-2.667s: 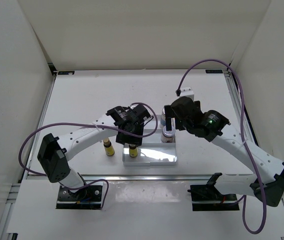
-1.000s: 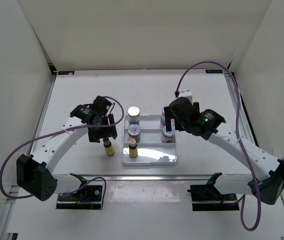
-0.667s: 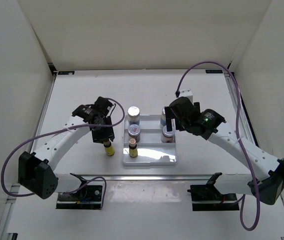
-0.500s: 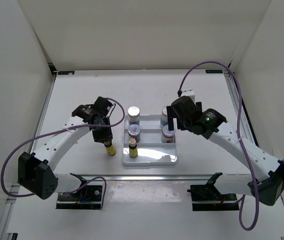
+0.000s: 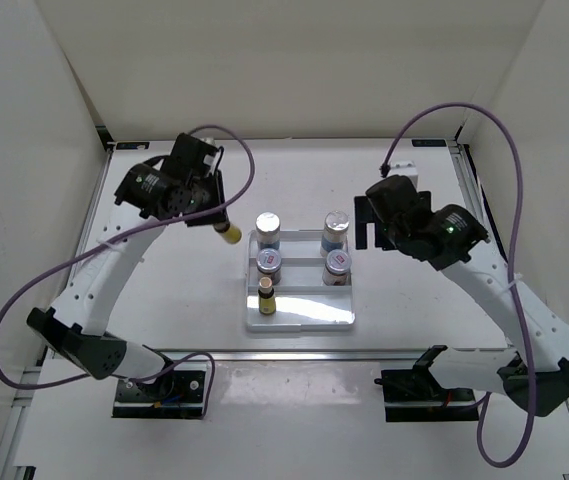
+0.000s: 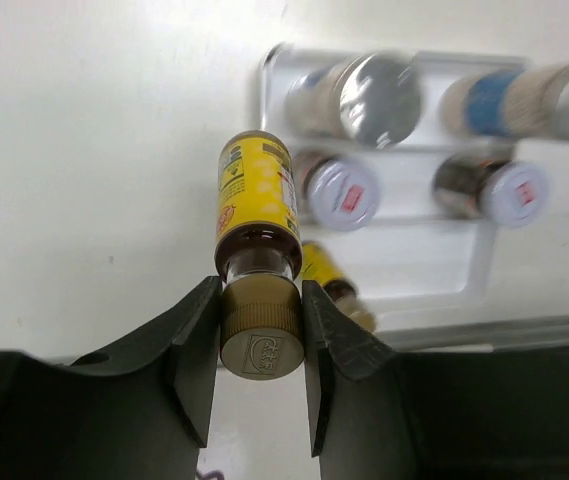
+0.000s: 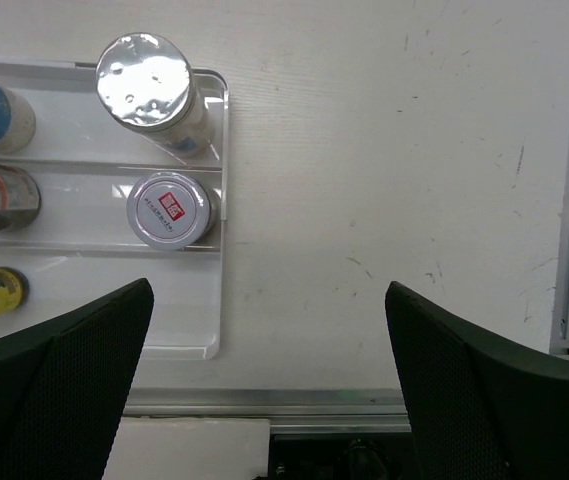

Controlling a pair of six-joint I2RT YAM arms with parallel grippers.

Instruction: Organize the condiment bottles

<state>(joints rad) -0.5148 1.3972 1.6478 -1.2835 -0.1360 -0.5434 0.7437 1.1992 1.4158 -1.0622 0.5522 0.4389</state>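
Aloft, the left hand [image 6: 260, 300] pinches a yellow bottle [image 6: 255, 195] by its cap — right hand [image 7: 267, 300] spread beside the tray [image 7: 164, 322]

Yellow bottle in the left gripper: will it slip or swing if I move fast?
It may well pivot: the left gripper pinches only the round cap of the yellow bottle, leaving the body unsupported. It is slim and tall, so it is probably apt to tip when set down.
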